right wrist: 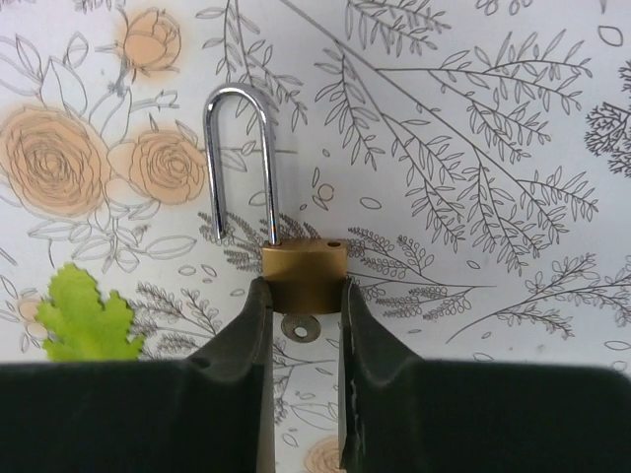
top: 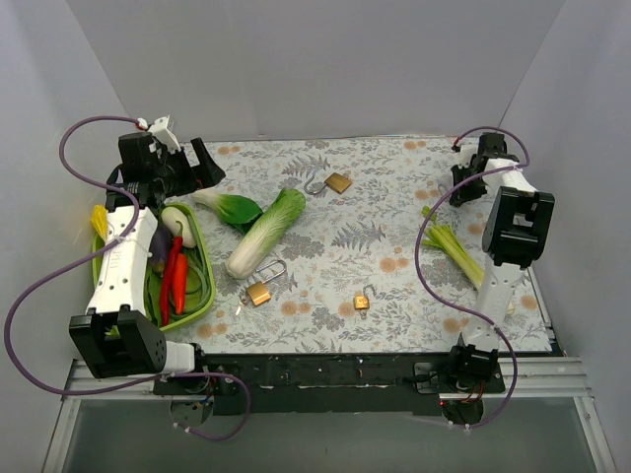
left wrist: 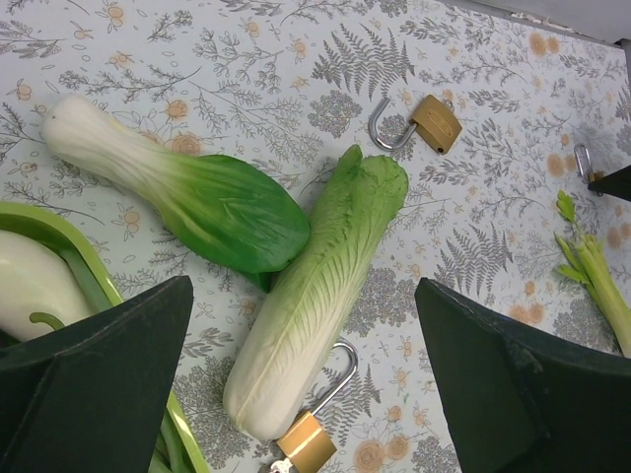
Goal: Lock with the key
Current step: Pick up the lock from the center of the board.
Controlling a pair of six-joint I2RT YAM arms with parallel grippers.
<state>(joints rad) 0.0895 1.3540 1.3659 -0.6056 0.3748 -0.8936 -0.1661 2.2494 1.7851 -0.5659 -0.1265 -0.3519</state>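
On the flowered table (top: 394,197), take the celery (top: 455,248) as your landmark. The left gripper (top: 209,166) hangs well apart from the celery, far across on the left. Its fingers are spread wide and hold nothing, so it is the more distant arm here. The right gripper (right wrist: 304,291) stands just beyond the celery's leafy tip and is the one on the job. Its two fingers are pressed against both flanks of the padlock (right wrist: 304,266), clenched on the brass body. That padlock lies flat on the cloth close by the celery's leaf, straight ahead of the claw, with its long axis in line with the fingers. The shackle (right wrist: 237,91) points away from the claw and is sprung open, one leg free of the body. The key (right wrist: 301,327) sits at the near end, below the body and between the fingers, with only its round head showing. I judge your coming move turns on that line: press the shackle home along it and turn the key about it.
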